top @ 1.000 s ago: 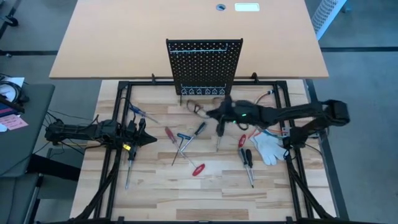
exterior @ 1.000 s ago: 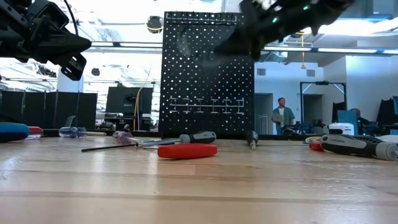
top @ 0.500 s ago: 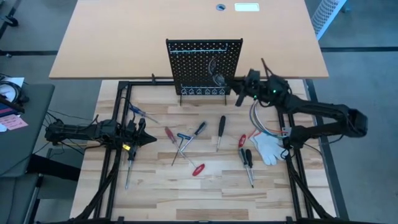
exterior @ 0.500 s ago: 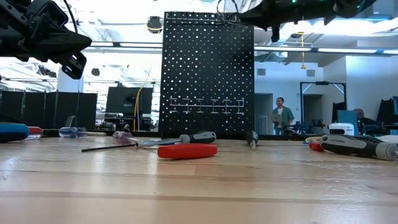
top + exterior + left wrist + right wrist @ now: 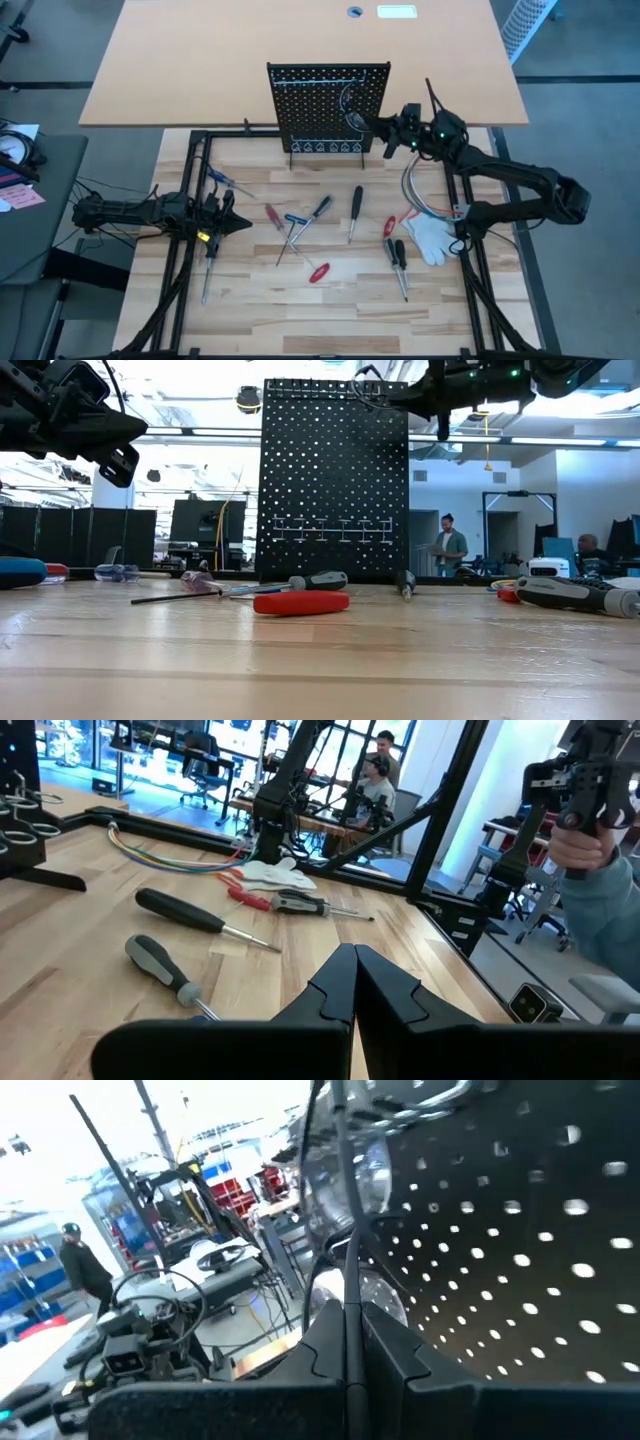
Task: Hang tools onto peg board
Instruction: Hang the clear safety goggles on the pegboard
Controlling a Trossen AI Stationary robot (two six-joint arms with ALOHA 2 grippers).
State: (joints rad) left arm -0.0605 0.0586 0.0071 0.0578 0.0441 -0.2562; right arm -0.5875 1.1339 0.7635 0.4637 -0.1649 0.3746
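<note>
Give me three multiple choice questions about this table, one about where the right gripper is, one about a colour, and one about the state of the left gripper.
1. Where is the right gripper?
A. Over the white glove
B. Up by the peg board's top right corner
C. At the table's front edge

2. What colour is the glove?
A. White
B. Blue
C. Red

3. What state is the left gripper in?
A. Wide open
B. Clamped on a screwdriver
C. Shut, holding nothing

Answers:
1. B: the low view shows the right gripper at the top of the peg board, pinching what look like clear glasses.
2. A: the glove is white.
3. C: the fingers of the left gripper meet with nothing between them.
</note>
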